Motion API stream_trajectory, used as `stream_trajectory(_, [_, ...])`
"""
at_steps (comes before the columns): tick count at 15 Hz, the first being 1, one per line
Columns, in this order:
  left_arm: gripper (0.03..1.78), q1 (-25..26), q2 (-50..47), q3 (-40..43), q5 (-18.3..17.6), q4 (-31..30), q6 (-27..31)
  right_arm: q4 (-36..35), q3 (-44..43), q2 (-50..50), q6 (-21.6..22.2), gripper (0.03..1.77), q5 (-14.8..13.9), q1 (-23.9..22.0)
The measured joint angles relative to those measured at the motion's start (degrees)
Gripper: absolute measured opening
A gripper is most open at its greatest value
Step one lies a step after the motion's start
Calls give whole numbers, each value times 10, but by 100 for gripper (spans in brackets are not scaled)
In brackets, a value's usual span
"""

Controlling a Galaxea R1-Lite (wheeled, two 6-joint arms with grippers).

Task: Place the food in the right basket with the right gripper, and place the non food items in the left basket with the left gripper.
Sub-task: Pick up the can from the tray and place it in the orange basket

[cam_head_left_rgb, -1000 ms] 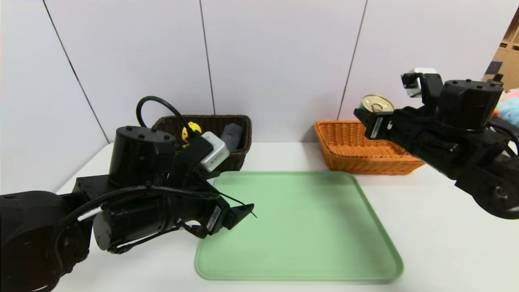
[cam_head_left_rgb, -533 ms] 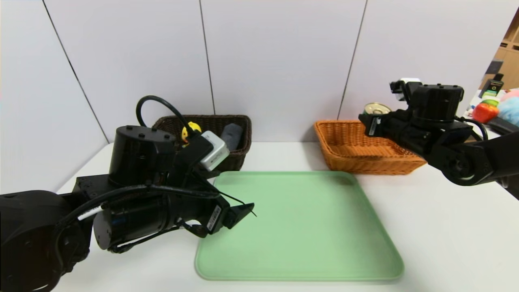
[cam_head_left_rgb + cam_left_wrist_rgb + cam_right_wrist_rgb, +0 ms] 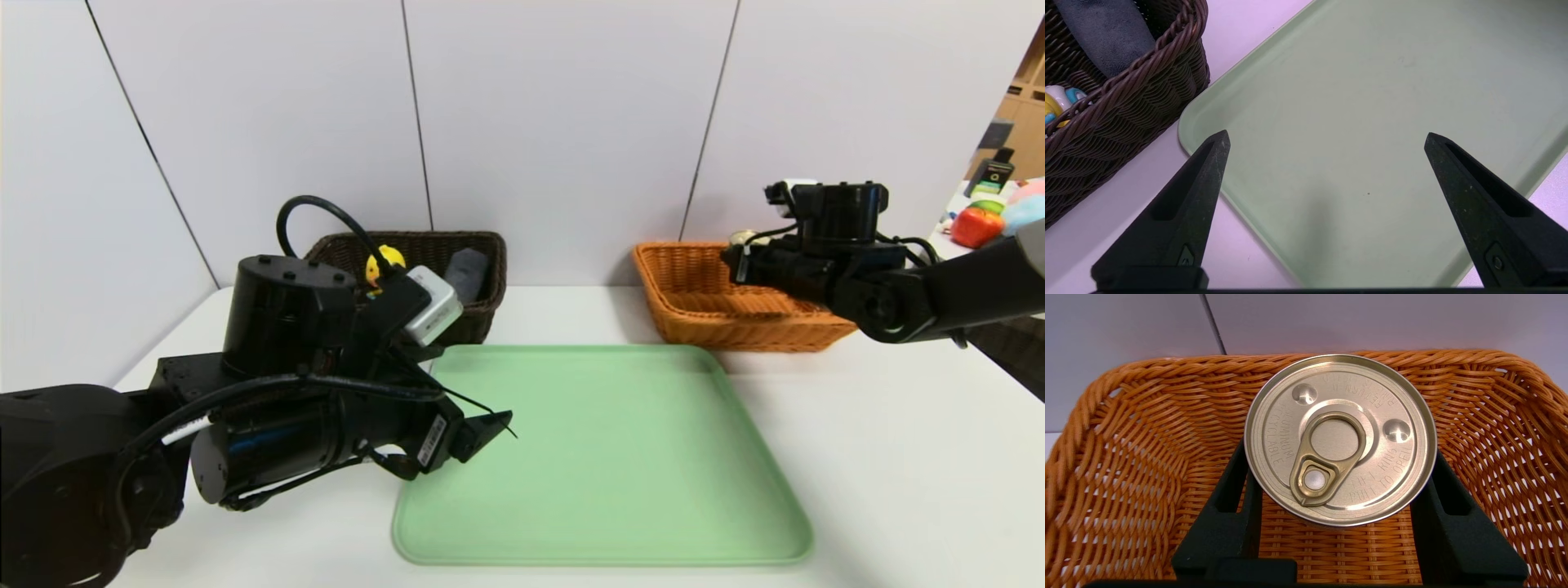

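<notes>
While the right gripper (image 3: 1341,473) hovers over the orange wicker basket (image 3: 751,331), its two black fingers are clamped on the sides of a ring-pull can (image 3: 1341,439). The can is at the mouth of that basket, its metal lid turned toward the wrist camera, with the basket's woven floor showing beyond it. Around the pull ring (image 3: 1329,457), the lid carries stamped lettering, including the words "ALUMINUM" and "RECYCLABLE". The right arm reaches in from the robot's right side, over the white table (image 3: 898,457).

Over the near-left part of the green tray (image 3: 604,457), the left gripper (image 3: 1327,141) hangs with its fingers wide apart and nothing between them; the bare surface of the tray shows through the gap.

Behind the left arm, the dark brown wicker basket (image 3: 490,306) stands near the tray's far left corner. Inside it are a yellow rubber duck (image 3: 384,265) and a dark grey rolled cloth (image 3: 466,276), the cloth lying to the right of the duck and leaning against the basket's wall. Both baskets stand beyond the tray, well apart from each other, in front of a white panelled wall (image 3: 563,122).

Off to the far right, a red apple (image 3: 976,227) and a black bottle (image 3: 993,173) sit among other items.
</notes>
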Motion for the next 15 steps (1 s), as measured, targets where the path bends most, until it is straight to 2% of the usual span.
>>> stream_trajectory(10, [169,0,3,-1,0,0,0,97,-59,36,2,98,3,-5])
stream_trajectory(15, [169,0,4,-1,0,0,0,111,-64,42,2,98,4,-4])
